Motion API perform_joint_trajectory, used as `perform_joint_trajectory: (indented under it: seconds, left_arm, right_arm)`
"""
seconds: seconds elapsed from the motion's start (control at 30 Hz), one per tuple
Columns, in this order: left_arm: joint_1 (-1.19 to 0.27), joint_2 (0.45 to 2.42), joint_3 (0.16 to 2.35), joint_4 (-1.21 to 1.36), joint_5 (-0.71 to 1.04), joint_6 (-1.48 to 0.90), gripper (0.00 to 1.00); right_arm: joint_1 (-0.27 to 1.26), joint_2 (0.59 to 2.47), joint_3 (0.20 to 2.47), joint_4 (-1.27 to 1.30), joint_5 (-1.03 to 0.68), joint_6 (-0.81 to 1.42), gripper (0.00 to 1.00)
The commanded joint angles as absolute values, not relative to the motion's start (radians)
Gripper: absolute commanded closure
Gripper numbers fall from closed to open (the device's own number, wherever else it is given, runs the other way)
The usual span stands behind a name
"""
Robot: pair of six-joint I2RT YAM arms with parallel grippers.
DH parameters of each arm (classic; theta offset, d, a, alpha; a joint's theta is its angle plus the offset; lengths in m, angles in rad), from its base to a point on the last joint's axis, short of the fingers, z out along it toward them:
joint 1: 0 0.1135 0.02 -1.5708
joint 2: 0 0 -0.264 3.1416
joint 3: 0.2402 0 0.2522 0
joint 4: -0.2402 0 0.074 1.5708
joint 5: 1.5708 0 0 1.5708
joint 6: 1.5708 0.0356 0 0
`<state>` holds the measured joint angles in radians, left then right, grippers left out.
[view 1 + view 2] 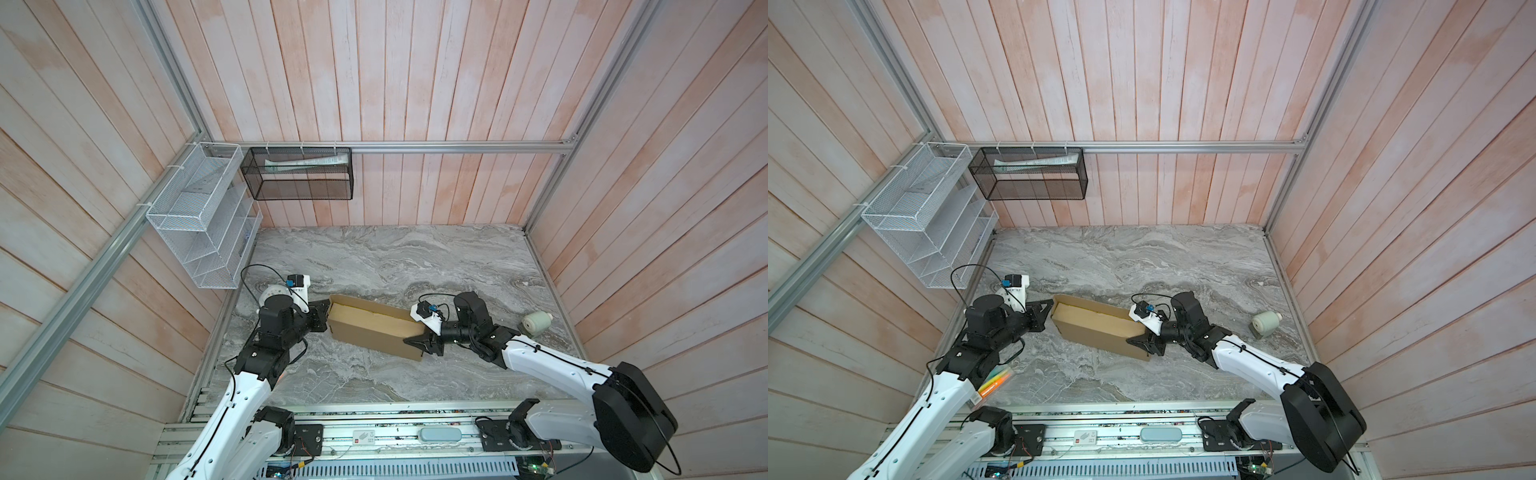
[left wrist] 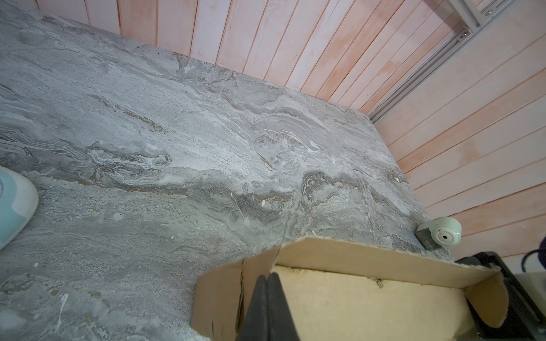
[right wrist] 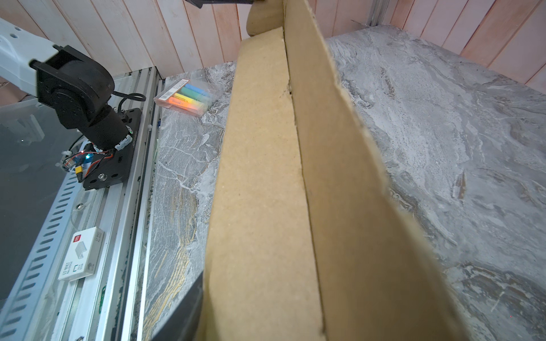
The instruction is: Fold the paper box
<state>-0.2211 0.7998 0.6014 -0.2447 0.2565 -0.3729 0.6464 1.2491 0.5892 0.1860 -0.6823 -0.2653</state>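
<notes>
We see the paper box [image 1: 374, 332] held up over the middle of the marble table [image 1: 395, 257], between the two arms. It is a long brown cardboard tray with its walls raised and its pale inside open to the top, and it sits at a slant in both top views [image 1: 1096, 328]. The left gripper [image 1: 327, 318] meets the box's left end. In the left wrist view its black fingers [image 2: 260, 307] are pressed together with no cardboard between them, and their tips rest at the rim of the end wall, just beside a torn crease. The right gripper [image 1: 419, 340] sits astride the box's right end. The right wrist view shows one dark finger [image 3: 183, 310] against the outer face of the cardboard, which fills the frame and hides the other finger, but this gripper is holding the box up. A pale roll [image 1: 536, 324] lies well apart near the right-hand wall, and a clear pack of highlighters [image 3: 186, 96] sits at the table's near edge by the left arm.
</notes>
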Motion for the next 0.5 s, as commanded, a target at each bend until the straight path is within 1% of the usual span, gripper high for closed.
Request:
perform_joint_trajectory:
  seconds: [0.0,0.47]
  left_arm:
    - [-0.224,0.794,0.57,-0.268,0.198,-0.386,1.0]
    - [-0.23,0.792,0.531,-0.244,0.17,-0.393,1.0]
  right_arm:
    - [0.639,1.253,0.615,0.202,-0.718,-0.265,0.89]
    - [0.638,1.265,0.617,0.199,-0.726,-0.27,0.89]
